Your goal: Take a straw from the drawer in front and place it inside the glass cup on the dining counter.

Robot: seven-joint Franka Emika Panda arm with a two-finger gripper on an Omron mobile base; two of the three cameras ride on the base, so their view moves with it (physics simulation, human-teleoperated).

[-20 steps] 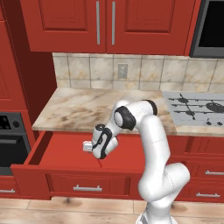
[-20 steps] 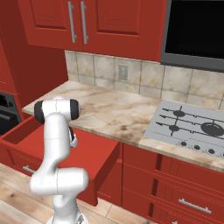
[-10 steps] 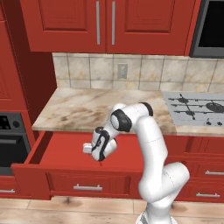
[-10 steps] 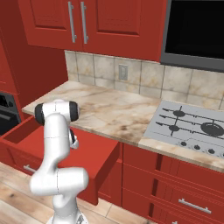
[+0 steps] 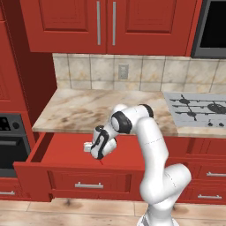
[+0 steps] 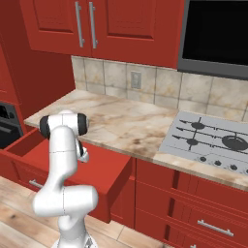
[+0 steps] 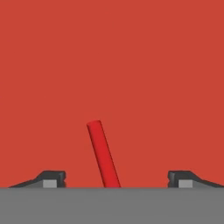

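Gripper [image 7: 114,179]: I saw jaws spread wide, gripping nothing.
Straw [image 7: 102,154]: lay between them on the drawer [image 5: 66,152] floor.

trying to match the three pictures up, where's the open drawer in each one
Left base view: the drawer is pulled out at lower left, below the marbled worktop.
Right base view: the drawer is at lower left, partly behind the arm.
Hand view: its red floor lies behind the straw.
Shared landmark: the gas hob, at right in both base views.
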